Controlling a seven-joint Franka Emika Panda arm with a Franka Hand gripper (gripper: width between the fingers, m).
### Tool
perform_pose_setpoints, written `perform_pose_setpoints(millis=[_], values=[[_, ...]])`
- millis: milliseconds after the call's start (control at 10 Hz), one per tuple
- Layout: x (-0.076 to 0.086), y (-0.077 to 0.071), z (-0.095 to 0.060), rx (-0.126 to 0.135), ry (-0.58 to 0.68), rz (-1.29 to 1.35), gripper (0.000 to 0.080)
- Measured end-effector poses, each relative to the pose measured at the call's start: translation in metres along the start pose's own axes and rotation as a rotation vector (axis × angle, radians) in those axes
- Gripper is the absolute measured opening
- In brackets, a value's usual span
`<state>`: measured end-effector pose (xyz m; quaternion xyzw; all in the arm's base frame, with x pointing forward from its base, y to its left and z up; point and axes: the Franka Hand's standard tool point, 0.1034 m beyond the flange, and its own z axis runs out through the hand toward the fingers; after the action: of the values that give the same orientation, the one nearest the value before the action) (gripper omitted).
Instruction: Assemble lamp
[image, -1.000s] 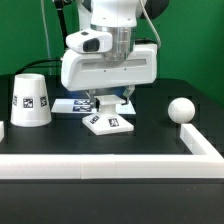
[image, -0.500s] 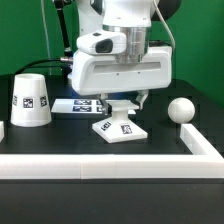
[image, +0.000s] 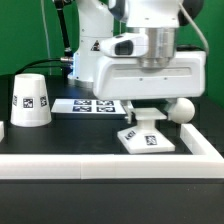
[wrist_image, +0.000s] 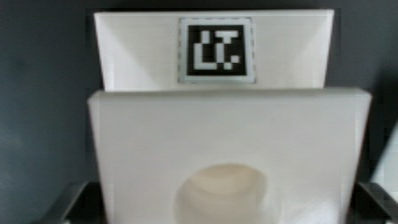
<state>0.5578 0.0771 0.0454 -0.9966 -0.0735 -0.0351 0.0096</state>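
The gripper (image: 147, 121) is clamped on the square base (image: 153, 143). The base is low over or resting on the counter (image: 60, 140), at its near edge and close to the corner at the exterior view's right, just inside the white rail (image: 100, 166). The wrist view shows the base's round socket (wrist_image: 231, 188) empty. The bulb (image: 183, 110) lies just behind the base, and the shade (image: 29, 100) stands well apart near the opposite side edge, beyond the marker board (image: 88, 104). By my judgement 0 of the 3 parts are joined. Positioning the base is the step in hand, and fitting the bulb, then the shade, remains.
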Motion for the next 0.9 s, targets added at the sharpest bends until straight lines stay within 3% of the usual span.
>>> perform_pose_setpoints(millis=[400,700,900], values=[[0.042,-0.007,0.002,0.007,0.056,0.019,0.0537],[0.060,-0.012,0.004,0.011,0.077,0.038,0.0537],[0.062,-0.012,0.004,0.011,0.078,0.038,0.0537]])
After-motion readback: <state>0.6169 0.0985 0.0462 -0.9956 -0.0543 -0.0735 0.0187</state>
